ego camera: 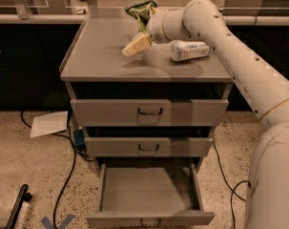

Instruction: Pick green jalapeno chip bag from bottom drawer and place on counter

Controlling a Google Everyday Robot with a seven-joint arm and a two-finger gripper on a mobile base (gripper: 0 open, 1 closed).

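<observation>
The green jalapeno chip bag (140, 9) is at the back of the counter (103, 51), against the upper side of my gripper (139, 28). The gripper reaches in from the right over the counter's middle rear. Its jaws stand apart. One pale finger (137, 45) points down-left, clear of the bag, with its tip just above the counter; the other finger is hidden behind the bag. I cannot tell whether the bag rests on the counter. The bottom drawer (149, 192) is pulled out and its inside is bare.
A white plastic bottle (189, 50) lies on its side on the counter, right of the gripper. The two upper drawers (149, 111) are slightly open. Cables (67, 175) and a white sheet of paper (49, 123) lie on the floor to the left.
</observation>
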